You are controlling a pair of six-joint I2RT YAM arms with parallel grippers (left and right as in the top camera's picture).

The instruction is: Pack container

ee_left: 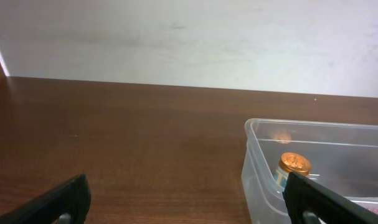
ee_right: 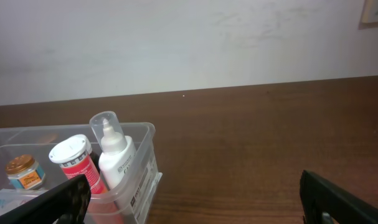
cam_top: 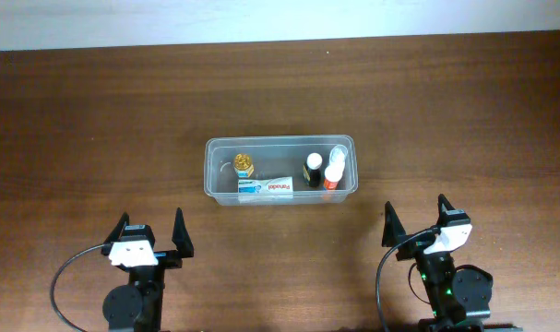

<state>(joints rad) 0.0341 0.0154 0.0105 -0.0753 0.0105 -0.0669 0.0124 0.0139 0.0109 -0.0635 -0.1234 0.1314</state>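
The clear plastic container stands at the table's middle. Inside are a small jar with a gold lid, a white-and-blue box, a dark bottle and two white bottles, one with a red label. My left gripper is open and empty, near the front left, short of the container. My right gripper is open and empty at the front right. The right wrist view shows the container's right end with the white bottle, the red-labelled bottle and the jar.
The dark wooden table runs back to a white wall. Both arm bases sit at the front edge.
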